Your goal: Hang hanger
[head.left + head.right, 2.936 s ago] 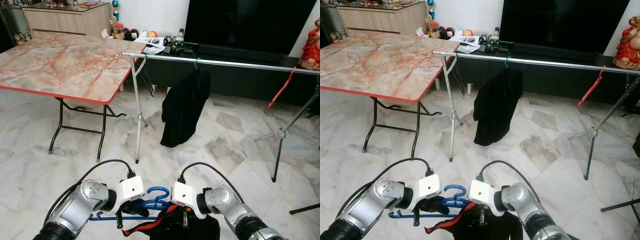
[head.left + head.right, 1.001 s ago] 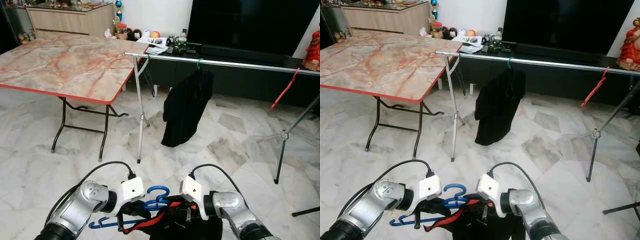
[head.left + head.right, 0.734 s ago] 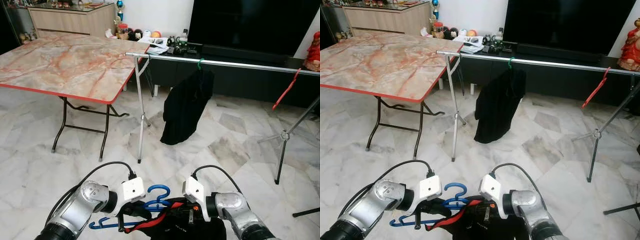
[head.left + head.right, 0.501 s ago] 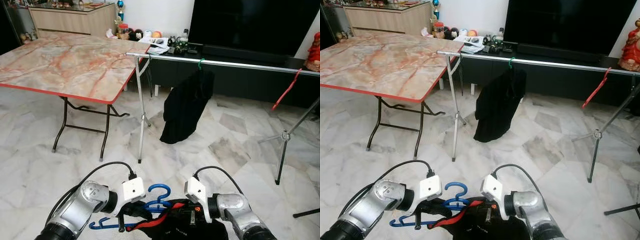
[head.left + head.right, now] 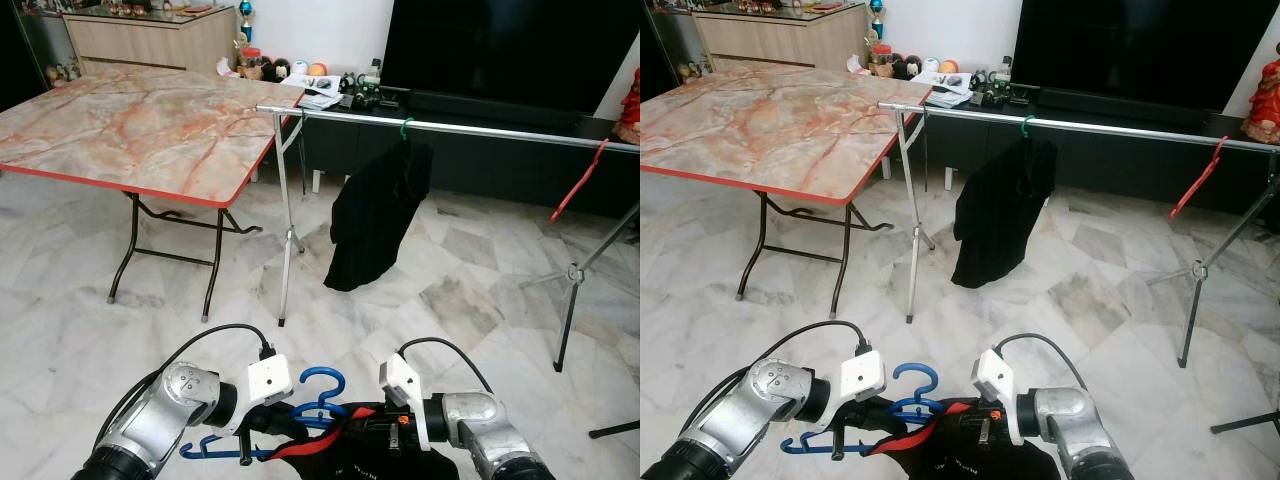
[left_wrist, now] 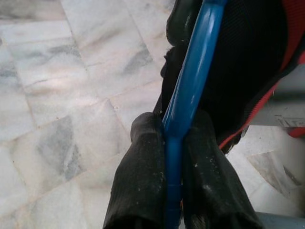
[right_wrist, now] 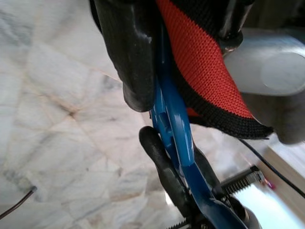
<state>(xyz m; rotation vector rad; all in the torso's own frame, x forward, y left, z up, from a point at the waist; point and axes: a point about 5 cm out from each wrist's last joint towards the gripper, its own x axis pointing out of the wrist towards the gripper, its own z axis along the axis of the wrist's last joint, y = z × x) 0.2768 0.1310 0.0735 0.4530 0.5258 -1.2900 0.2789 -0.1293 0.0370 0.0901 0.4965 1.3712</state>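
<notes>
A blue plastic hanger (image 5: 320, 385) is held low in front of me, hook upward. My left gripper (image 5: 268, 425) is shut on its bar, and the left wrist view shows both black fingers (image 6: 143, 162) pressed against the blue bar (image 6: 190, 86). A black garment with red trim (image 5: 385, 462) is draped over the hanger. My right gripper (image 5: 378, 436) is buried in this cloth, shut on the hanger beside the red-trimmed edge (image 7: 200, 67). The silver rack rail (image 5: 480, 128) runs across the room ahead, well above and beyond both grippers.
On the rail hang a black garment (image 5: 378, 215) on a green hanger and a bare red hanger (image 5: 578, 180). Rack legs (image 5: 285, 250) stand on marble floor. A marble-topped folding table (image 5: 130, 120) is at left, and a dark TV unit (image 5: 500, 50) is behind.
The view has shifted slightly. My right gripper has risen a little and drawn the black garment further along the hanger. The left gripper keeps its hold.
</notes>
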